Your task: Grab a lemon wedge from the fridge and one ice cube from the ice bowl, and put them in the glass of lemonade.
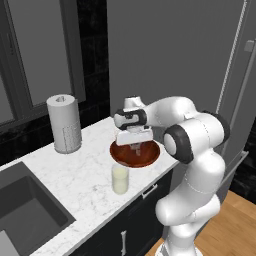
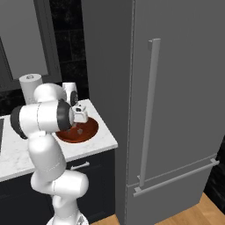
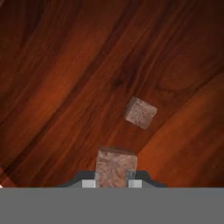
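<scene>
Two ice cubes in my hand view: one ice cube (image 3: 116,168) clamped between the tips of the hand (image 3: 114,183) at bottom centre, a spare cube (image 3: 140,112) loose just above it on the ice bowl (image 3: 52,65). Hand (image 1: 134,145) sits low inside the bowl, centre of the left base view. Glass of lemonade (image 1: 120,179) stands just below the bowl on the counter (image 1: 65,180). My judgement: lift straight up to clear the rim, then carry over the glass.

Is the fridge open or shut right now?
Shut: in the right base view both fridge doors sit flush, no shelves showing.
</scene>
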Controlling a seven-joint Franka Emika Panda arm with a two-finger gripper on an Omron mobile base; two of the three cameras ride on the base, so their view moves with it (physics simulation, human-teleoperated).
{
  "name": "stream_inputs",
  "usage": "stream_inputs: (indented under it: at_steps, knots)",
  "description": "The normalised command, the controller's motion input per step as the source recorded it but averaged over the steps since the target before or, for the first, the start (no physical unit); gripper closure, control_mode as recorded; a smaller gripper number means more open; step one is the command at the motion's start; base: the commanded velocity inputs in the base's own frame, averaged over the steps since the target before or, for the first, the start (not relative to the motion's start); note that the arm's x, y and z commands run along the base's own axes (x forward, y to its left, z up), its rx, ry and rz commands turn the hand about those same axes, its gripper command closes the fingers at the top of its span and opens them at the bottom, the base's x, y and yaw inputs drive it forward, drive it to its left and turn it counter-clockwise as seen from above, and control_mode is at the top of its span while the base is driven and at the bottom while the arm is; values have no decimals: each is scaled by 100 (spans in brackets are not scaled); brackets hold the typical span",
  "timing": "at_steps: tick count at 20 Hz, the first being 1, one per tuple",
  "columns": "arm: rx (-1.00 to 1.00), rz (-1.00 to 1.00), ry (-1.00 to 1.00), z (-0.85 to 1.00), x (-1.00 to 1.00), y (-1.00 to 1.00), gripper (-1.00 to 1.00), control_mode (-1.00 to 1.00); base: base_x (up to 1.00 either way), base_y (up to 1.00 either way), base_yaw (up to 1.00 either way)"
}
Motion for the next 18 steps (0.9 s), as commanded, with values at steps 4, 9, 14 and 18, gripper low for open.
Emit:
stream_inputs:
  at_steps: [4, 9, 14, 18]
  knots:
    - [0, 0, 0, 92, -54, 0, 100, -100, 0, 0, 0]
    - [1, 15, -1, 28, -97, 16, 100, -100, 0, 0, 0]
    - [0, 37, 0, 36, -86, 54, 100, -100, 0, 0, 0]
    - [0, 45, 0, 42, -52, 58, 100, -100, 0, 0, 0]
